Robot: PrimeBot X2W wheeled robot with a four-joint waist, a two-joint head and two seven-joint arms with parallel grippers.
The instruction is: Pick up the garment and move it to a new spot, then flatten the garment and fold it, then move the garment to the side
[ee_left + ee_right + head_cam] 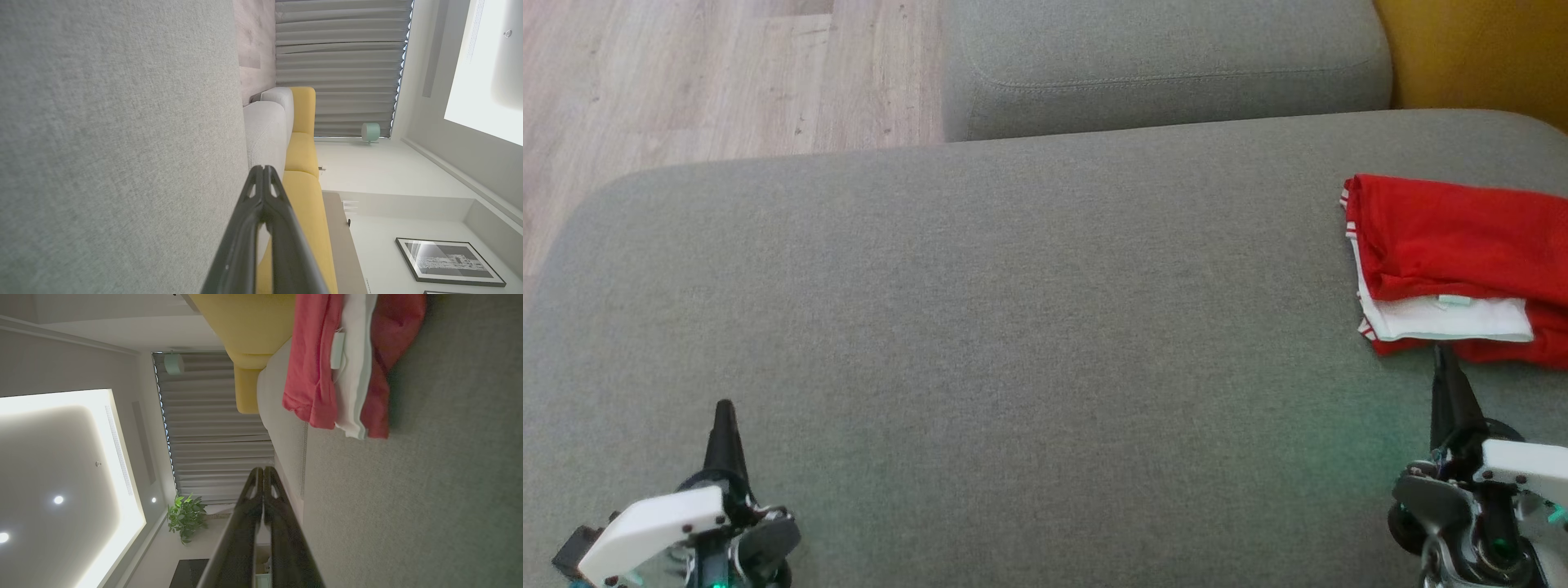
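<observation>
The garment [1454, 245] is red with a white inner part and lies folded in a bundle at the right edge of the grey sofa seat [1013, 327]. In the right wrist view the garment [351, 363] sits ahead of the fingers, apart from them. My right gripper [1444, 355] is shut and empty, its tips just short of the garment's near edge. My left gripper [724, 407] is shut and empty at the lower left, far from the garment. Both wrist views show the fingers pressed together, left gripper [263, 168] and right gripper [260, 469].
Another grey seat section adjoins part of the far side of the seat. Yellow upholstery [1478, 49] stands at the far right. Wooden floor [686, 73] lies beyond the seat's left edge. The wide middle of the seat is bare fabric.
</observation>
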